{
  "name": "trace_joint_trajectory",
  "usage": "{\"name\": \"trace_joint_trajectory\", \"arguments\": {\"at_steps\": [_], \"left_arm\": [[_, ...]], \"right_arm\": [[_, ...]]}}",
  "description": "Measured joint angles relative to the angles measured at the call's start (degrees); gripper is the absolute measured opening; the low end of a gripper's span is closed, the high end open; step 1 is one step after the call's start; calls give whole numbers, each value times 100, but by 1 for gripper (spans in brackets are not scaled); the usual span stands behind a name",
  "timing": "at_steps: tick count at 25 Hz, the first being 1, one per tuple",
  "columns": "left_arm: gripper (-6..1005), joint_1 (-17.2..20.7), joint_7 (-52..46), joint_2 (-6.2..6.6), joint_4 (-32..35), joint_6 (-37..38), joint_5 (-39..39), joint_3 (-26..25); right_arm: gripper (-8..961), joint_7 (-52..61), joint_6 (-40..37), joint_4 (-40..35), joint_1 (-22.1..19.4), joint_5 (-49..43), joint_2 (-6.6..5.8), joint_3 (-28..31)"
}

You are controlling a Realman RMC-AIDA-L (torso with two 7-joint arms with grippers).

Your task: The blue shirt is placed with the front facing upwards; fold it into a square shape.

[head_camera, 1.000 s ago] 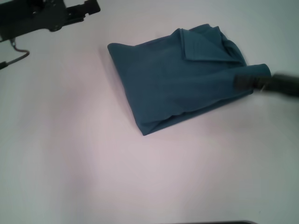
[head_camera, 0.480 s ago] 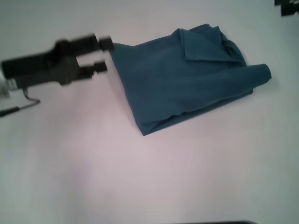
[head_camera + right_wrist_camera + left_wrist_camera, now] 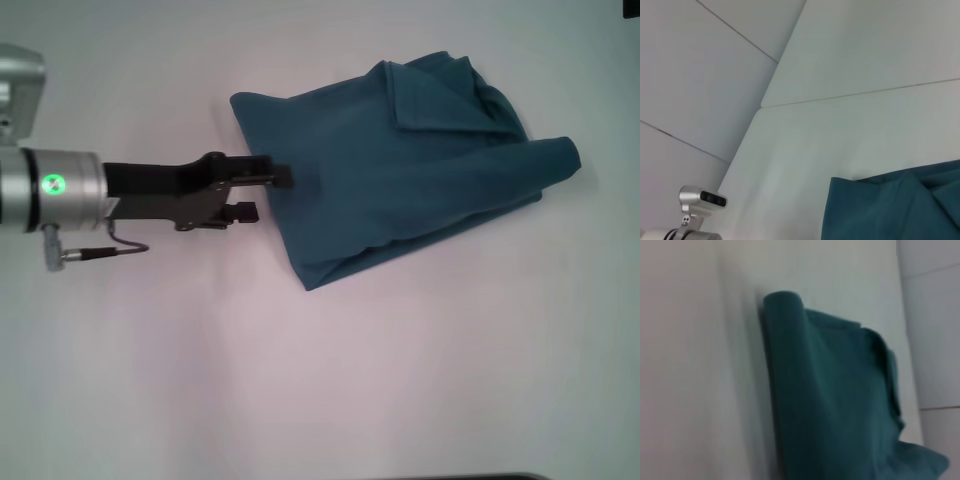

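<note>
The blue shirt (image 3: 400, 170) lies folded into a rough, tilted rectangle on the white table (image 3: 300, 380), plain side up, with a loose flap at its far right corner. No lettering shows. My left gripper (image 3: 258, 192) reaches in from the left and is open. Its upper finger (image 3: 268, 174) overlaps the shirt's left edge, and its lower finger (image 3: 242, 210) sits just off that edge. The left wrist view shows the blue shirt (image 3: 830, 400) close up with a rolled fold along one side. In the right wrist view only a corner of the blue shirt (image 3: 890, 210) shows.
A thin cable (image 3: 95, 250) hangs under the left wrist. Only a small dark piece of the right arm (image 3: 630, 8) shows, at the head view's top right corner. Panel seams run across the surface beyond the table (image 3: 865, 92).
My left gripper has come from the far left down to the shirt's left edge. The right gripper has left the shirt's right edge and gone out of view. The shirt has not shifted.
</note>
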Motion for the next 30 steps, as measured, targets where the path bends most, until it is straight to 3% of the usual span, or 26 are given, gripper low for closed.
{"name": "trace_joint_trajectory", "arguments": {"at_steps": [9, 14, 18, 22, 30], "left_arm": [[818, -483, -269, -56, 351, -613, 195, 443], [818, -702, -332, -169, 418, -834, 209, 645], [817, -768, -361, -163, 353, -987, 237, 808], [754, -732, -375, -161, 303, -1063, 249, 837], [415, -803, -419, -214, 329, -1176, 363, 879]], "right_arm": [[829, -6, -9, -6, -12, 1, -3, -41], [829, -5, -8, -9, -10, 1, -2, -41], [828, -4, -23, -2, -9, 1, 0, -27], [828, -2, -112, -3, -21, 17, 9, 1], [827, 10, -125, -4, 22, 53, 26, 0]]}}
